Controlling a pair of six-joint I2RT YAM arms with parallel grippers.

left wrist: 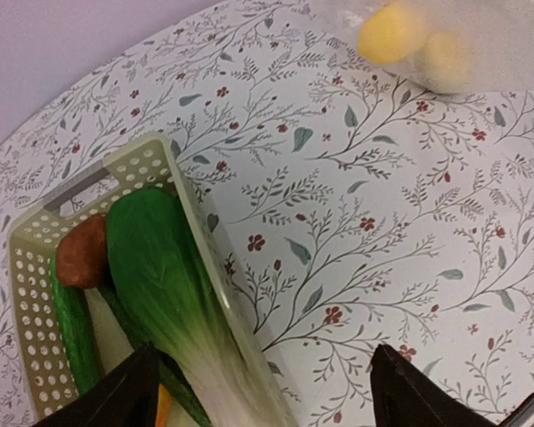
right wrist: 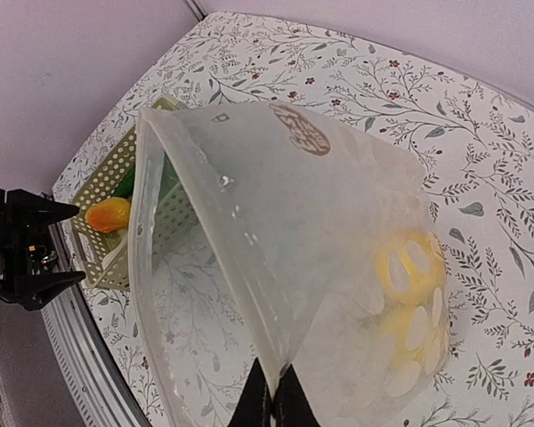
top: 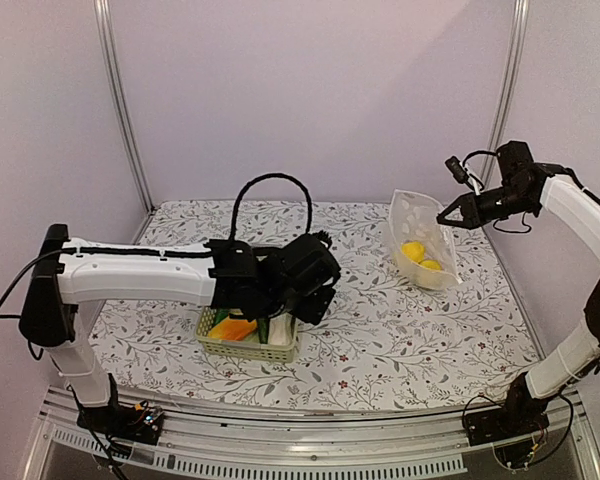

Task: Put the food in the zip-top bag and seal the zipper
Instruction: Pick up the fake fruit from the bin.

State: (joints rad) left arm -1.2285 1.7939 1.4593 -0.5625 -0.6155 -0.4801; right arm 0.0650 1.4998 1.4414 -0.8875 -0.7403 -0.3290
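The zip-top bag point(top: 420, 240) stands open on the table at the right, with two yellow food pieces point(top: 420, 256) inside. My right gripper point(top: 446, 217) is shut on the bag's upper rim and holds it up. In the right wrist view the gripper point(right wrist: 271, 402) pinches the bag point(right wrist: 276, 205), and the zipper point(right wrist: 142, 267) rims the gaping mouth. My left gripper point(top: 302, 292) hangs open and empty over the right edge of the pale basket point(top: 245, 347). In the left wrist view the basket holds a green leafy vegetable point(left wrist: 160, 258), a reddish-brown piece point(left wrist: 80, 253) and a green cucumber point(left wrist: 71, 329).
An orange piece point(top: 232, 328) lies in the basket and shows in the right wrist view point(right wrist: 107, 213). The basket point(left wrist: 187, 213) sits near the table's front edge. Flowered tablecloth point(top: 370, 330) lies between basket and bag. Walls and metal posts point(top: 120, 100) enclose the back.
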